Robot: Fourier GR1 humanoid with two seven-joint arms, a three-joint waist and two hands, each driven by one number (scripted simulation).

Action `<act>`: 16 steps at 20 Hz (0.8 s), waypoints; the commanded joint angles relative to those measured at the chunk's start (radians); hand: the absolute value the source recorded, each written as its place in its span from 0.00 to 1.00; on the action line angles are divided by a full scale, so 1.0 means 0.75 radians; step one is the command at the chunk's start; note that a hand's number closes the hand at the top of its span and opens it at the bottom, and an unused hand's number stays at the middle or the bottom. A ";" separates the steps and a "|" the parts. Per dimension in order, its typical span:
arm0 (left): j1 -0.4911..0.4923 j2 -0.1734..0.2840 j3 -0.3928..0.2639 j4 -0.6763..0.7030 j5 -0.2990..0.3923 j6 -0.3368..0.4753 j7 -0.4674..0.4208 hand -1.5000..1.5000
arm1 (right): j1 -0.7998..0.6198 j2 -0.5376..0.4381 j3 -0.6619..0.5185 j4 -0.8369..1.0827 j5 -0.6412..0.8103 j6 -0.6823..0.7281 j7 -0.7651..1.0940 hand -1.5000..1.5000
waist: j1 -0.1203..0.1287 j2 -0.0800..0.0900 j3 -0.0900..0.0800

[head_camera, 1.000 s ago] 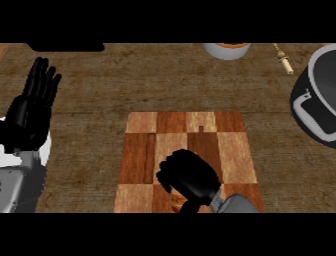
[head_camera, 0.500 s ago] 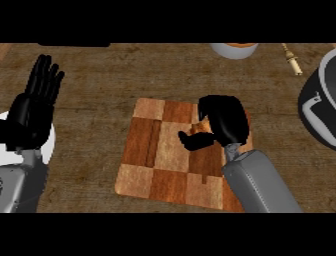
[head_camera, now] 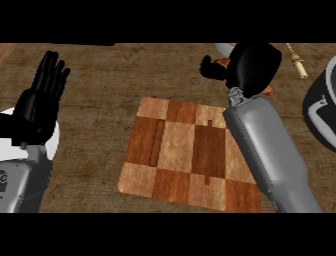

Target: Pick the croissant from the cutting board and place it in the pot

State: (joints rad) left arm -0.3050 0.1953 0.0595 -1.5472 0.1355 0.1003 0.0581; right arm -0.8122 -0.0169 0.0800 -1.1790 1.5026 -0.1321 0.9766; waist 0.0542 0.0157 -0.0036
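- Head view: two robot hands in frame, one cutting board (head_camera: 189,160), one pot (head_camera: 333,115), one croissant (head_camera: 220,63).
- Right robot hand (head_camera: 251,67): up beyond the far edge of the cutting board, over the table (head_camera: 112,75); fingers curled and clamped on the croissant. Only small orange-brown bits of the croissant show, one at the hand's left side and one at its lower right; the rest is hidden by the hand.
- Croissant: off the board, held in the right robot hand, between the board and the pot; not in the pot.
- Left robot hand (head_camera: 42,105): at the view's left edge, fingers straight and pointing up, apart, holding nothing; resting.
- Cutting board: wooden, patchwork of light and dark blocks, lying skewed on the table; the right forearm crosses its right side.
- Pot: dark, one pale handle visible, cut off by the right edge.
- One slim wooden utensil (head_camera: 298,59) lies on the table near the pot's far side; kind unclear.
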 commanded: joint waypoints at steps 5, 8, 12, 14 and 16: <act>0.025 0.016 0.039 -0.005 0.015 0.002 0.005 0.50 | -0.266 -0.053 -0.131 0.181 0.315 -0.085 0.363 1.00 | -0.031 -0.013 0.003; 0.021 0.030 0.058 0.010 0.016 -0.004 -0.001 0.50 | -0.223 -0.093 -0.182 0.091 0.301 0.016 0.304 1.00 | -0.069 -0.024 0.004; 0.021 0.028 0.095 0.075 0.023 -0.007 -0.056 0.50 | -0.084 -0.162 -0.276 0.012 0.235 0.026 0.204 1.00 | -0.089 -0.023 0.004; 0.017 -0.047 -0.006 0.002 -0.051 0.070 0.011 0.50 | -0.066 -0.206 -0.315 0.007 0.216 0.057 0.162 1.00 | -0.082 -0.023 0.005; 0.095 0.016 0.064 -0.072 0.023 0.006 0.026 0.50 | 0.073 -0.246 -0.344 -0.143 0.166 0.083 0.108 1.00 | -0.084 -0.030 0.005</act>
State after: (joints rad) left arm -0.2727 0.2048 0.1000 -1.5462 0.1411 0.1059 0.0572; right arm -0.8467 -0.1579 -0.1343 -1.1925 1.6635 -0.1183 1.0462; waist -0.0044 -0.0025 -0.0003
